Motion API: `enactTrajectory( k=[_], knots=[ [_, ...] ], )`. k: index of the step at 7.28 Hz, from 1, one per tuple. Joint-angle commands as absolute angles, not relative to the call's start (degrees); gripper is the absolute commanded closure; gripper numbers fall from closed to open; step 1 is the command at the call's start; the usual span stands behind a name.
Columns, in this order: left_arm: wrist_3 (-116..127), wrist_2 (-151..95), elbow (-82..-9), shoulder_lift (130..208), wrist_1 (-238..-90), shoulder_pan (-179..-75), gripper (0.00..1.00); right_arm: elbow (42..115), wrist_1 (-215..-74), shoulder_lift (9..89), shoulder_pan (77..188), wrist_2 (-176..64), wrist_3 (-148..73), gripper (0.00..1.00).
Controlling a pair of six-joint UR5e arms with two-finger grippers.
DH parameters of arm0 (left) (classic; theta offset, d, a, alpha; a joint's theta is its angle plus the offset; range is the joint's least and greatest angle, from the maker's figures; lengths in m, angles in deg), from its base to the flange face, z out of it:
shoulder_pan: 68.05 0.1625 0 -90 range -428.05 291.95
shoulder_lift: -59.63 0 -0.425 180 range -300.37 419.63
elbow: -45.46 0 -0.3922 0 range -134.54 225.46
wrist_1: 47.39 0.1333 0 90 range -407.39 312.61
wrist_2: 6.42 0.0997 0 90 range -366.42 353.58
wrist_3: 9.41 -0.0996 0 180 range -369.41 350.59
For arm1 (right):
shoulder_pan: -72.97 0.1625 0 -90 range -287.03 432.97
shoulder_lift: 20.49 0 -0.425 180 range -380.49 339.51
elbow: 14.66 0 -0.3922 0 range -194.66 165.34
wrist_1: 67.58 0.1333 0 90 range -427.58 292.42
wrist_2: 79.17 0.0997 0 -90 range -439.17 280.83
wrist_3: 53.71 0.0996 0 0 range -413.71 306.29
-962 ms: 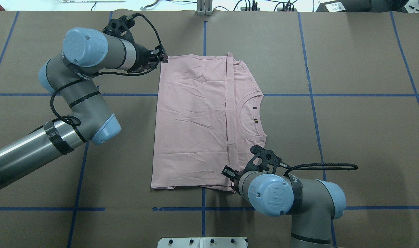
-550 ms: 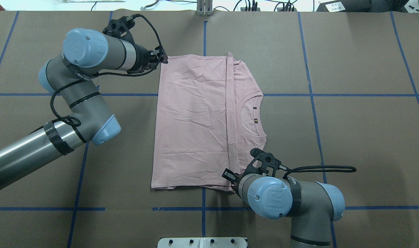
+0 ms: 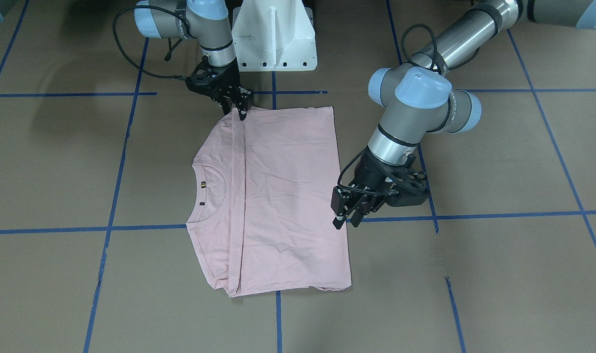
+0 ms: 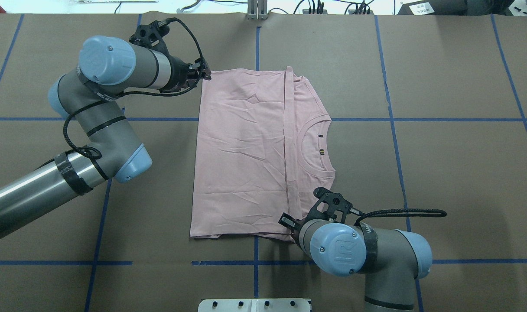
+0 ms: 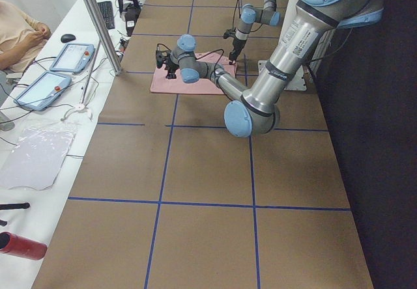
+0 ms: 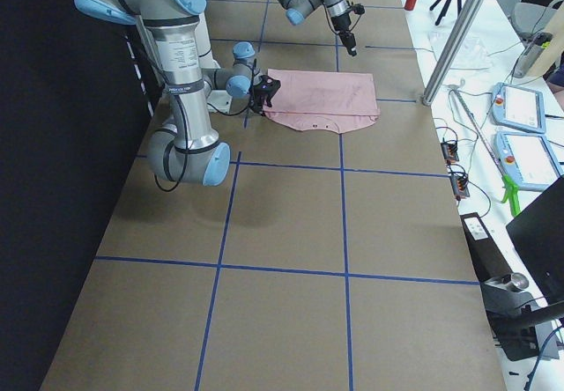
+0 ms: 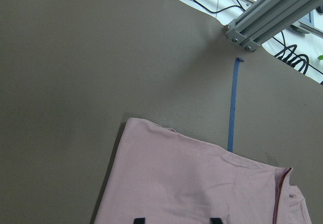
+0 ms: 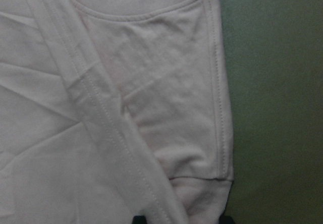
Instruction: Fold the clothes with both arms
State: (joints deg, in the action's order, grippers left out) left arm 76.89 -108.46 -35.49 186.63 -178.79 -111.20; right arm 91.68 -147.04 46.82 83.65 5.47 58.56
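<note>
The pink T-shirt lies flat on the desk, a corner at the right gripper, the left gripper just beyond.

Brown table, blue tape grid, pink T-shirt

The T-shirt is laid flat in the middle of the table, with its collar turned to the robot's right. The left hand is placed at the shirt's far left corner. The right hand is placed at the shirt's near edge, toward the right end of it.
</note>
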Motion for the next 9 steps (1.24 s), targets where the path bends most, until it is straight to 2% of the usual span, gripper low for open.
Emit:
enactTrajectory(
  k=[1,9],
  knots=[
    [76.9,-108.5,-35.6,186.6,-178.7,-111.2,0.47,91.5,-147.0,46.7,83.8,5.4,58.2,1.0],
    [78.7,-108.4,-35.8,186.5,-178.7,-111.0,0.47,92.7,-147.0,46.8,84.4,3.6,58.0,1.0]
  ],
)
